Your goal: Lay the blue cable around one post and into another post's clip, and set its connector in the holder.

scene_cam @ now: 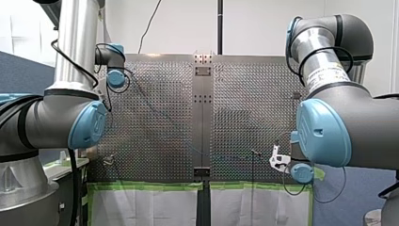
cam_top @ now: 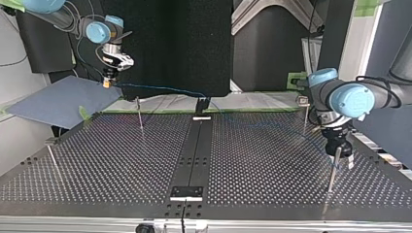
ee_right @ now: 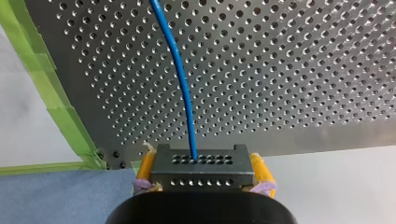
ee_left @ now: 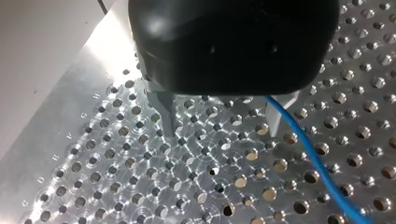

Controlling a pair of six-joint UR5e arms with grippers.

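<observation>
Plainly only at the start: have looped no post, fed no clip and seated nothing in the holder [cam_top: 202, 104], so all three steps left to do, judging from how things lie. Reading the top view left to right: at ten o'clock, find my right end effector [cam_top: 106, 82] out past the taped edge of the surface [cam_top: 121, 160], with yellow pads [ee_right: 145, 164] pinching the black connector [ee_right: 201, 168] from both sides, as shown in the right wrist view. From there, follow the blue cable [cam_top: 160, 89] straight out ahead of the connector, passing near the top of a thin post [cam_top: 140, 114] at eleven o'clock without wrapping it, running by the holder at twelve o'clock (cannot tell whether touching), then slanting down toward three o'clock. There, meet my left end effector [cam_top: 341, 156] low over the surface, just beside another post [cam_top: 332, 174], with metal fingers [ee_left: 166, 114] spread wide and gripping nothing. In the left wrist view, see the cable running close along one finger, not pinched. Expect the loop around a post to come first.
</observation>
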